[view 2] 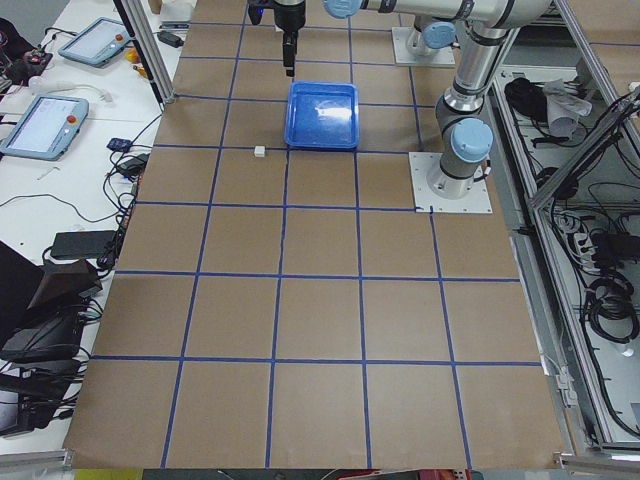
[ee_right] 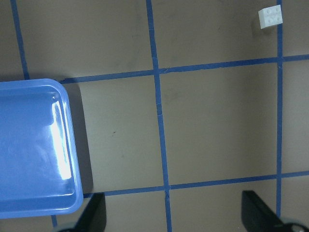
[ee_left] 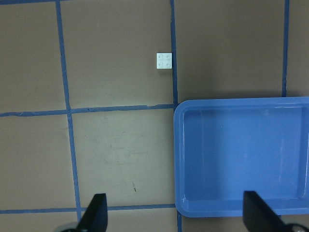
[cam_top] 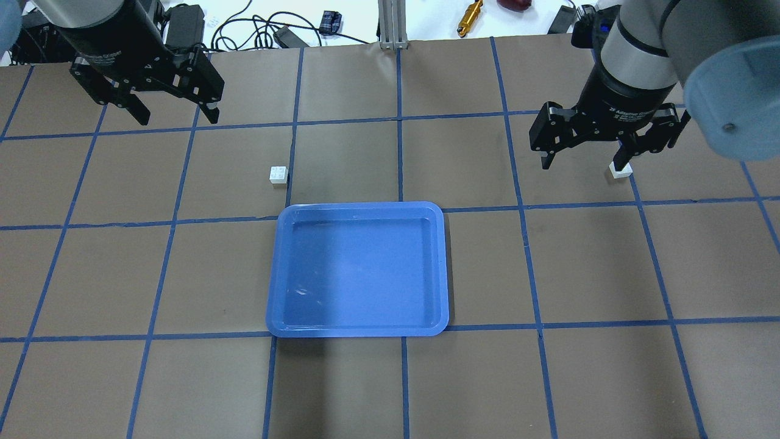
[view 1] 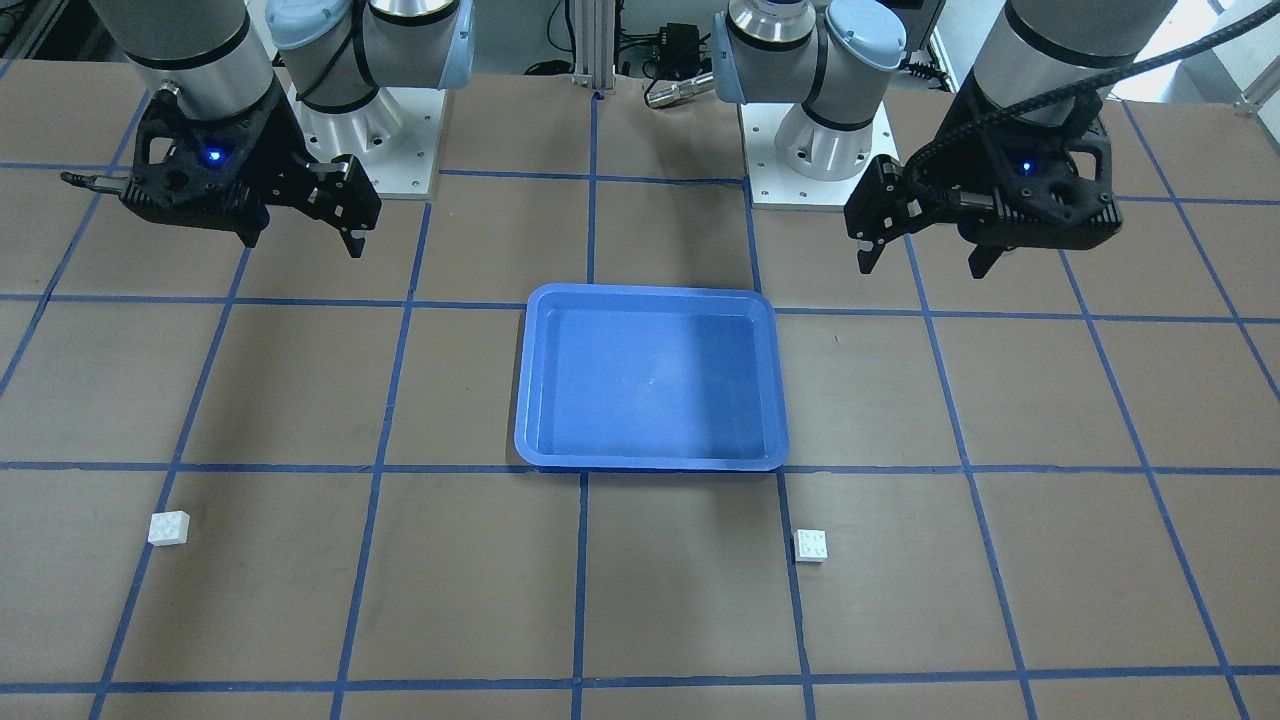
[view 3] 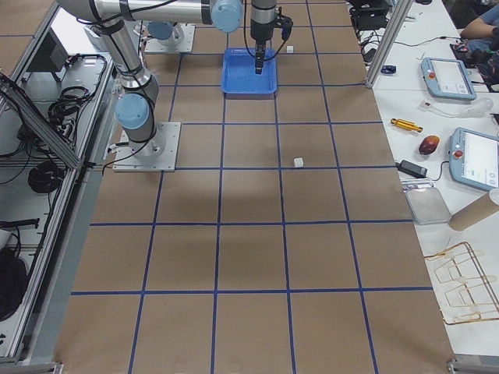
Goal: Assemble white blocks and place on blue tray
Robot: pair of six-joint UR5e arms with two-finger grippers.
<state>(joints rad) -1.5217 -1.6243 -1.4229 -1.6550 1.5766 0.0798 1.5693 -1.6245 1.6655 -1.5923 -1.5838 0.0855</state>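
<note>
The blue tray (view 1: 650, 378) lies empty at the table's middle; it also shows in the overhead view (cam_top: 358, 271). One white block (cam_top: 278, 175) sits on the table just beyond the tray's far left corner, also in the left wrist view (ee_left: 164, 61) and the front view (view 1: 811, 545). A second white block (cam_top: 620, 171) sits far to the right, also in the right wrist view (ee_right: 270, 17) and the front view (view 1: 169, 527). My left gripper (cam_top: 178, 117) is open and empty, raised above the table. My right gripper (cam_top: 582, 163) is open and empty, raised near the second block.
Blue tape lines grid the brown table. The two arm bases (view 1: 370, 130) (view 1: 820, 150) stand at the robot's edge. Cables, a metal post (cam_top: 390, 24) and a brass-coloured tool (cam_top: 470, 10) lie beyond the far edge.
</note>
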